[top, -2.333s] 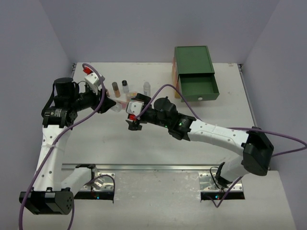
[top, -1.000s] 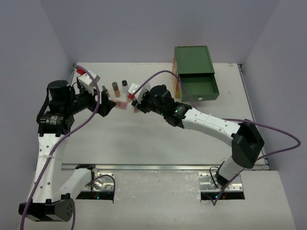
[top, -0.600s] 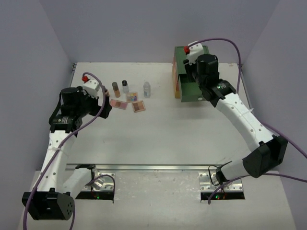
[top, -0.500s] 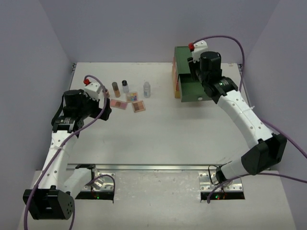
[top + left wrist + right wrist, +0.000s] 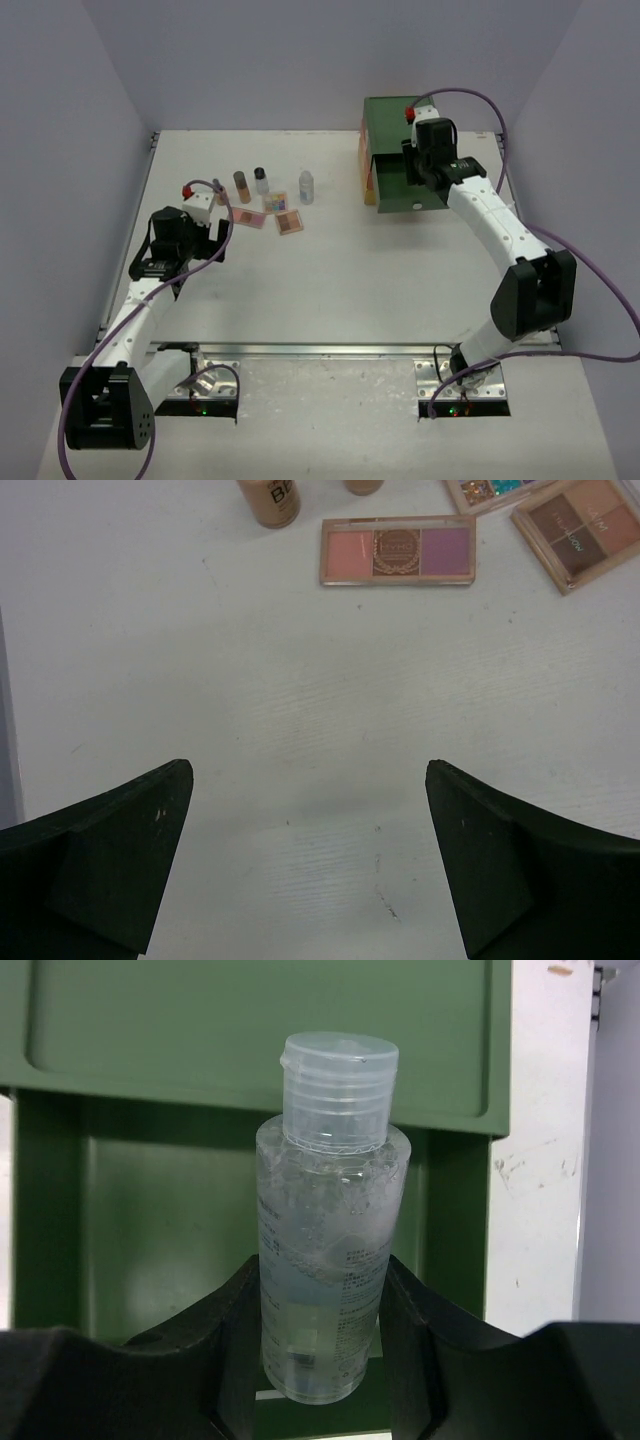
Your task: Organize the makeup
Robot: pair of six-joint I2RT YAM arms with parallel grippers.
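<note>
My right gripper (image 5: 322, 1290) is shut on a clear bottle (image 5: 325, 1230) with a clear flip cap, held upright over the open green drawer (image 5: 150, 1220). In the top view that gripper (image 5: 418, 172) hangs above the drawer (image 5: 440, 190). On the table stand an amber bottle (image 5: 241, 186), a dark-capped clear bottle (image 5: 261, 180) and another clear bottle (image 5: 306, 186). Three flat palettes (image 5: 248, 216) (image 5: 274, 202) (image 5: 289, 222) lie beside them. My left gripper (image 5: 308, 780) is open and empty over bare table, short of the pink-purple palette (image 5: 397, 551) and the amber bottle (image 5: 270, 498).
The green drawer chest (image 5: 400, 125) stands at the back right, with orange and yellow showing on its left side. Purple walls close in the table on the left, back and right. A metal rail (image 5: 320, 350) runs along the near edge.
My right arm has swung from the palettes across to the drawer chest, carrying the clear bottle. My left arm has drawn back toward the near left, its gripper now open.
</note>
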